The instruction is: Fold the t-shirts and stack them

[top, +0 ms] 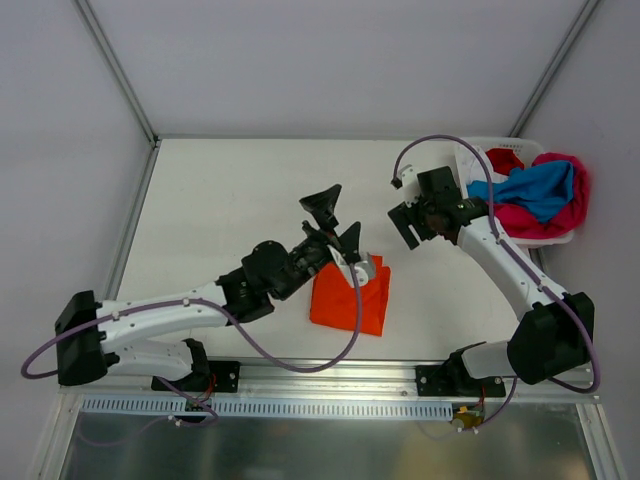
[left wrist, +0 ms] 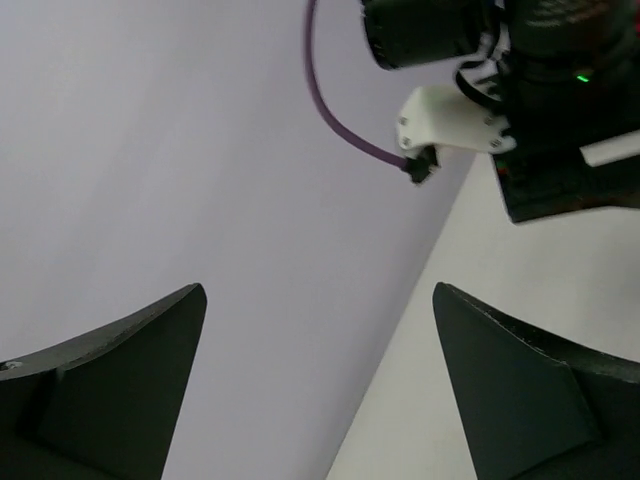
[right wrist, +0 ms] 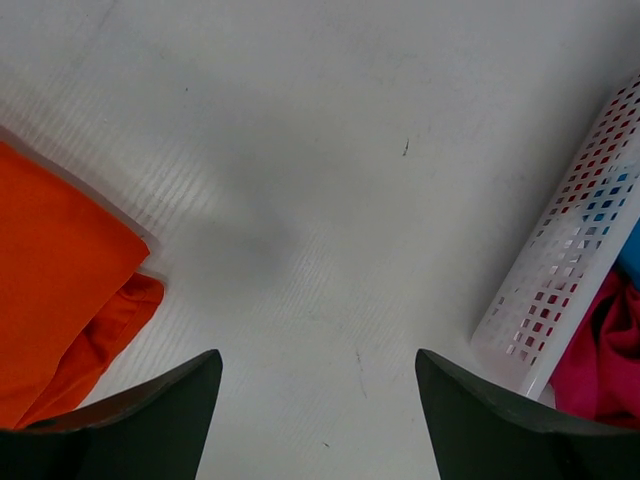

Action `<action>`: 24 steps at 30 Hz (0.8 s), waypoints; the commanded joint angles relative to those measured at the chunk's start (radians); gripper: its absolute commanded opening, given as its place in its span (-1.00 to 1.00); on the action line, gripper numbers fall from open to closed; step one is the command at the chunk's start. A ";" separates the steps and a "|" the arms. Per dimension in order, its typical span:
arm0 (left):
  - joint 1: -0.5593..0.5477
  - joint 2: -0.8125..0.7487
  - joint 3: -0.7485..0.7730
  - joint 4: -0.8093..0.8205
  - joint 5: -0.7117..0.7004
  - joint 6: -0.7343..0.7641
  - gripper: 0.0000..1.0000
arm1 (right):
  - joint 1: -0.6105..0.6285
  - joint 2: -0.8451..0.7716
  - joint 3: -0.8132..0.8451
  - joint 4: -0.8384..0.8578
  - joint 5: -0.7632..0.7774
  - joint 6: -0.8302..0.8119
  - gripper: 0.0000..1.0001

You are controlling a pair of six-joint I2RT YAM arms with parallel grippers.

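Note:
A folded vivid orange t-shirt [top: 350,298] lies on the white table [top: 230,200] near the front middle; its edge also shows at the left of the right wrist view as the orange t-shirt [right wrist: 60,290]. My left gripper [top: 337,222] hovers open high above and behind it, tilted up toward the back wall; the left gripper [left wrist: 320,290] holds nothing. My right gripper [top: 412,228] is open over bare table between the orange shirt and the basket; nothing lies between the right gripper [right wrist: 318,355] fingers. Blue [top: 535,188], magenta-pink [top: 575,205] and red [top: 505,160] t-shirts sit bunched in the basket.
A white plastic basket [top: 470,150] stands at the back right, against the right wall; its slotted wall [right wrist: 570,270] is close to my right gripper. The right arm's wrist [left wrist: 540,100] shows near the left gripper. Grey walls enclose the table on three sides.

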 commanded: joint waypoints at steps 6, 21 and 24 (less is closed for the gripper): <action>-0.094 0.011 -0.099 -0.900 0.194 -0.289 0.97 | 0.013 0.041 0.020 -0.005 0.041 -0.013 0.66; -0.278 -0.041 -0.453 -0.468 0.035 -0.173 0.98 | -0.013 0.136 0.011 0.006 0.046 -0.019 0.66; -0.284 -0.045 -0.484 -0.459 0.038 -0.162 0.98 | -0.019 0.157 0.011 0.006 0.054 -0.021 0.66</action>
